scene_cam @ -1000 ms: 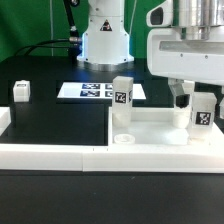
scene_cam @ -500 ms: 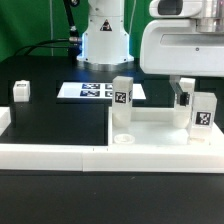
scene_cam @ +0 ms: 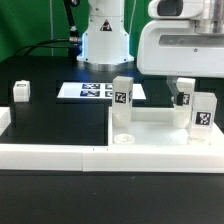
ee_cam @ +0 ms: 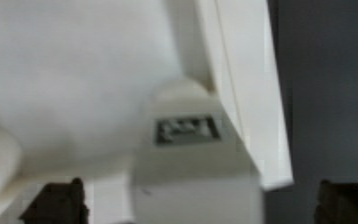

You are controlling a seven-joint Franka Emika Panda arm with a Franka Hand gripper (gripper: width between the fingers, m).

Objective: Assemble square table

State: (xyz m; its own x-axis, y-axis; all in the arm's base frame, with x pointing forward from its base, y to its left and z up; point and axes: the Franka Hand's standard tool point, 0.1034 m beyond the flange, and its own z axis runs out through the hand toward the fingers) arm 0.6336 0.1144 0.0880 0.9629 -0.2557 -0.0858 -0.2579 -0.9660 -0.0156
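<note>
gripper (ee_cam: pixel 202 203) gapes wide, holding nothing, its jaws either side of the upright leg (scene_cam: pixel 203 112) at the tabletop (scene_cam: pixel 155 132) corner on the exterior view's right. best centre on it, close squarely, then twist without tilting.

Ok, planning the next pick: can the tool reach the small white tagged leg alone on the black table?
Probably yes: the small white tagged leg sits apart, nothing close around it, and the tool is open.

Black table (scene_cam: pixel 60 122), marker board (scene_cam: pixel 97 91), loose leg (scene_cam: pixel 21 91), tabletop (scene_cam: pixel 152 126), rail (scene_cam: pixel 50 157)
</note>
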